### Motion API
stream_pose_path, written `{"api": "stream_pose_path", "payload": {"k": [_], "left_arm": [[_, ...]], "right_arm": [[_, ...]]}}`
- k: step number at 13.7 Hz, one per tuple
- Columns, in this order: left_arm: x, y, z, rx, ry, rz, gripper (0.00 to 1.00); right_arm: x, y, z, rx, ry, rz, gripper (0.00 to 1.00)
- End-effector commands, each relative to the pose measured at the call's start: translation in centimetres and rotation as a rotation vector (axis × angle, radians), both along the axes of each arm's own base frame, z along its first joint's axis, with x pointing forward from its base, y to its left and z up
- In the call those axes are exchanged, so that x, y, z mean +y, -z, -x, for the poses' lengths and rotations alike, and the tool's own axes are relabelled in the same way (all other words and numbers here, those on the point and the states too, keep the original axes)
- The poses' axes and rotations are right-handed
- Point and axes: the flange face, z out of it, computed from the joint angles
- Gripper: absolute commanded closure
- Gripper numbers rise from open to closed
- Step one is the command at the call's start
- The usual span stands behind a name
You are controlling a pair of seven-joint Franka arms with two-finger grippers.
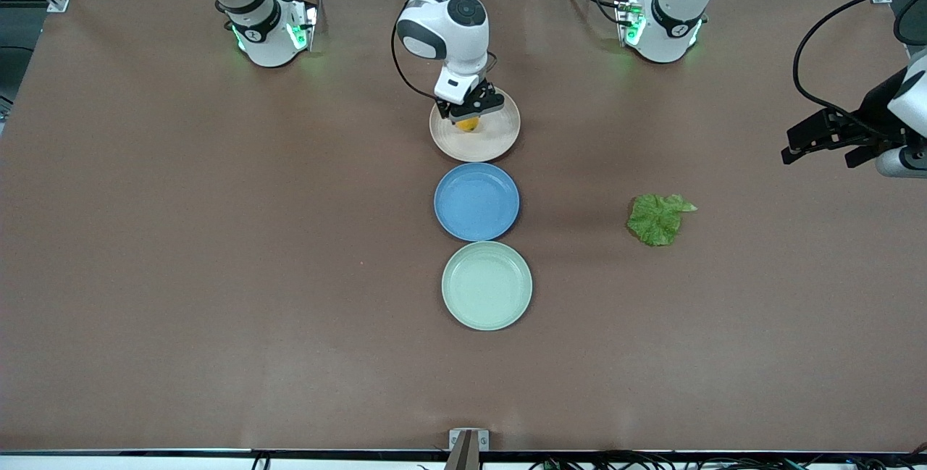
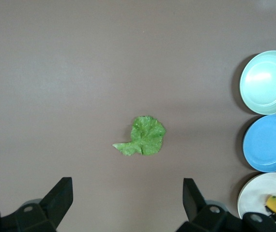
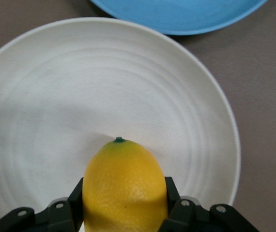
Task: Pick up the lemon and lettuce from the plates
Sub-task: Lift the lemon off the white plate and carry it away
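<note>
Though half-hidden, lemon point(image 3: 124, 186) clamped by right gripper point(image 1: 471, 112) on beige plate point(image 1: 500, 138) | left gripper point(image 2: 126, 203) spread wide over lettuce point(image 2: 145, 136), partly cut off

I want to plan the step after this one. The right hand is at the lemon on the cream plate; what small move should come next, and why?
Probably lift straight up. The right hand has its fingers against both sides of the lemon, which seems still low over the cream plate. The lettuce already lies on the table, and the left hand waits open above it.
</note>
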Motion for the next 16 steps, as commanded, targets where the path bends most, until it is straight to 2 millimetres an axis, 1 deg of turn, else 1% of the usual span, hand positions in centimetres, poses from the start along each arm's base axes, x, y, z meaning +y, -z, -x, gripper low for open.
{"api": "stream_pose_path", "payload": {"k": [1,2,3,4,5,6,7,8,9,10,11,12,13,15,16], "left_arm": [[-0.2,-0.3,1.7,0.007,-0.002,-0.027,0.00],[-0.2,-0.5,2.1,0.004,-0.002,-0.029,0.00],[-0.2,-0.6,2.2,0.002,0.000,-0.029,0.00],[-0.3,-0.6,2.2,0.001,0.001,-0.029,0.00],[-0.3,-0.7,2.1,-0.001,0.001,-0.029,0.00],[-0.2,-0.7,2.1,-0.001,0.000,-0.029,0.00],[-0.2,-0.7,2.1,-0.002,0.001,-0.029,0.00],[-0.2,-0.6,2.0,-0.002,0.001,-0.029,0.00],[-0.4,-0.7,2.0,-0.007,0.004,-0.029,0.00],[-0.5,-0.7,2.0,-0.009,0.007,-0.030,0.00],[-1.2,-0.7,2.0,-0.009,0.019,-0.031,0.00],[-1.2,-0.7,2.0,-0.009,0.019,-0.033,0.00],[-1.0,-0.8,2.0,-0.012,0.016,-0.033,0.00],[-1.0,-0.8,2.0,-0.012,0.016,-0.032,0.00],[-1.1,-0.8,2.0,-0.011,0.019,-0.034,0.00]], "right_arm": [[-3.8,-7.6,-5.9,-0.006,0.125,-0.002,1.00],[-5.6,-10.7,-8.0,0.005,0.175,-0.019,1.00],[-8.0,-13.5,-10.4,0.041,0.236,-0.050,1.00],[-11.3,-15.4,-13.2,0.080,0.279,-0.059,1.00],[-14.9,-16.8,-16.2,0.098,0.308,-0.052,1.00],[-18.3,-17.2,-18.7,0.121,0.340,-0.035,1.00],[-22.7,-17.0,-21.6,0.131,0.378,-0.035,1.00],[-26.8,-16.4,-23.9,0.135,0.399,-0.037,1.00],[-30.3,-15.7,-25.9,0.133,0.406,-0.043,1.00],[-33.7,-13.2,-27.8,0.131,0.395,-0.044,1.00],[-36.5,-11.0,-29.3,0.124,0.393,-0.051,1.00],[-39.3,-8.8,-30.7,0.111,0.394,-0.058,1.00],[-41.2,-7.0,-31.7,0.092,0.375,-0.067,1.00],[-43.5,-3.9,-32.8,0.059,0.348,-0.075,1.00],[-44.2,-2.8,-33.1,0.045,0.336,-0.079,1.00]]}}
